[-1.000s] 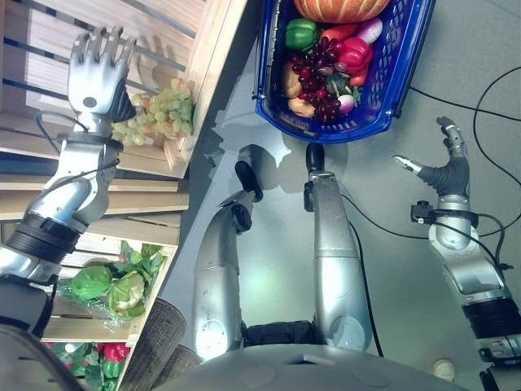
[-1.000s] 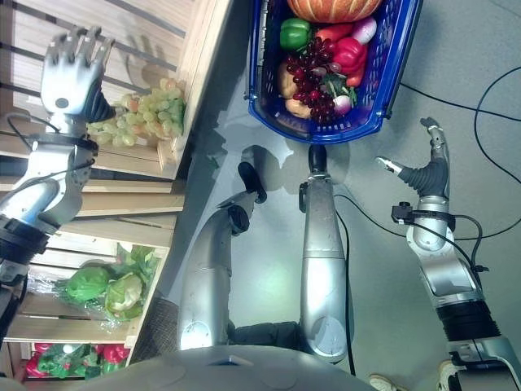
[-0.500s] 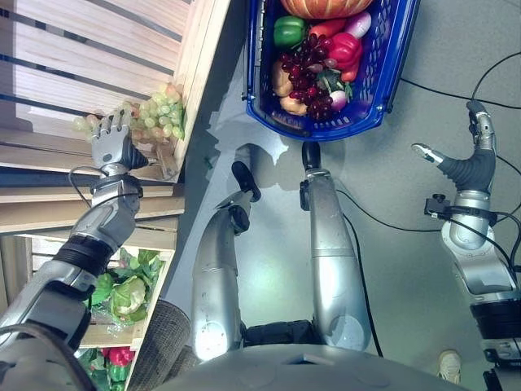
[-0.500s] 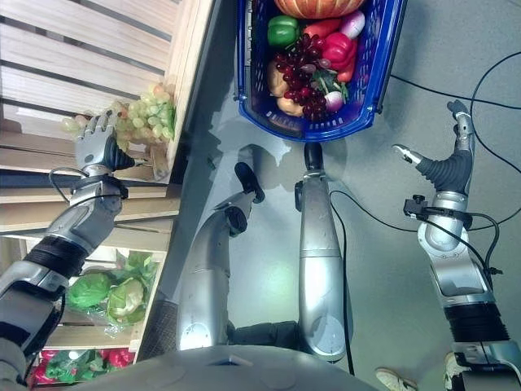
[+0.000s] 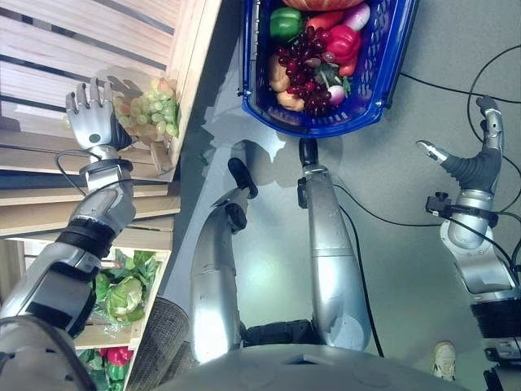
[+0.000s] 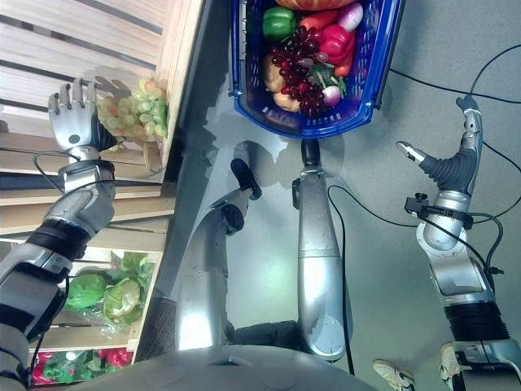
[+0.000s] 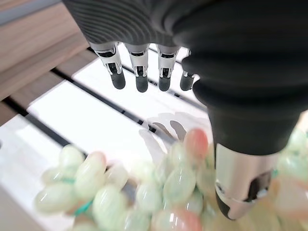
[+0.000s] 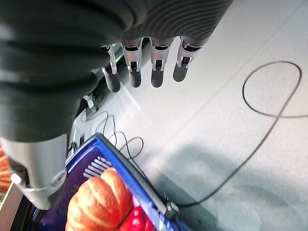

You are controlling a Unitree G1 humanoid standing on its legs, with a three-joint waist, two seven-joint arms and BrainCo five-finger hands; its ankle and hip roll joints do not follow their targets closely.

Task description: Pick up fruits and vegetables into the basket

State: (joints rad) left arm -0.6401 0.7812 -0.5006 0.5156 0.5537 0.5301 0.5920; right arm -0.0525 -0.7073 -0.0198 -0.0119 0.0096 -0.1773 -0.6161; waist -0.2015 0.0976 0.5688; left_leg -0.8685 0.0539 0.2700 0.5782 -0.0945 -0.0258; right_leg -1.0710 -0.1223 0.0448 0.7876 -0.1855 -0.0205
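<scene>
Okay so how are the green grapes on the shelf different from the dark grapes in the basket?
The green grapes are pale green and lie on the wooden shelf beside the left hand. The dark grapes are deep red and lie in the blue basket among other produce. Both are bunches.

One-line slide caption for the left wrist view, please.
Open left robot hand poised over a bunch of green grapes on a slatted wooden shelf.

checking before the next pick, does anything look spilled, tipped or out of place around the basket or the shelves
Nothing stands out. The blue basket sits upright on the floor with its produce inside, and the green grapes lie on the wooden shelf beside the open left hand. The right hand hangs open over the floor.
</scene>
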